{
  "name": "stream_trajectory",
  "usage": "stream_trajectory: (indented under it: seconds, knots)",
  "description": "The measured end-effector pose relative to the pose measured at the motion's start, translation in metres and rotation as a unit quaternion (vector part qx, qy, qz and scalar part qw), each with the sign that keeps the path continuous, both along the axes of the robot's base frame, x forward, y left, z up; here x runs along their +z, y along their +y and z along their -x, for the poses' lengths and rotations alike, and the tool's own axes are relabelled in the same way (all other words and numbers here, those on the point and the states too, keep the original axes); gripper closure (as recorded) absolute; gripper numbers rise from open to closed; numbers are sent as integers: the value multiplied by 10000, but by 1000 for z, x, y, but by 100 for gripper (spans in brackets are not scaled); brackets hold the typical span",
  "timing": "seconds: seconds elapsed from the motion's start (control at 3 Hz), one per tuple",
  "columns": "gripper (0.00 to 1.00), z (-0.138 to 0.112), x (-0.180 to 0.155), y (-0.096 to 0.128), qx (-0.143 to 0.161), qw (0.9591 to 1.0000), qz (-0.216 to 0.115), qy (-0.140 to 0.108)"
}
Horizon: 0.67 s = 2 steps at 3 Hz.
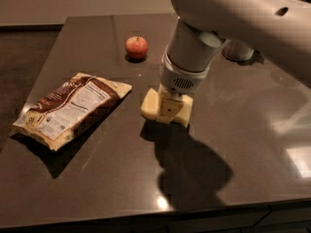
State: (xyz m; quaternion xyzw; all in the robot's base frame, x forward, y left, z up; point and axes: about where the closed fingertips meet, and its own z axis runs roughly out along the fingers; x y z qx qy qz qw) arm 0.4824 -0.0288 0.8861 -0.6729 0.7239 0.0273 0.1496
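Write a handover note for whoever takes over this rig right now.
End effector: raised with the yellow block near mid-table, arm coming in from the upper right of the view.
Yellow block: held in the gripper, lifted off the table.
Apple: farther back on the table, apart from the block.
Bag: lies flat at the left of the view, untouched.

We see a dim, warm-lit scene. The gripper (168, 109), at centre over the yellow block (150, 103), throws a broad, soft shadow toward five o'clock across the dark glossy table (97, 178). Glare patches shine at six and four o'clock. The bag (73, 108) casts its shadow toward six o'clock.
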Motion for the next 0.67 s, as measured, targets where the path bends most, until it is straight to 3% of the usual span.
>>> stream_trajectory:
  seconds: [0.33,0.67]
  knots:
    - [100,-15,4,28,250,9996,-160,-10]
    - [83,-24,-2,48,367,9989,-290,-12]
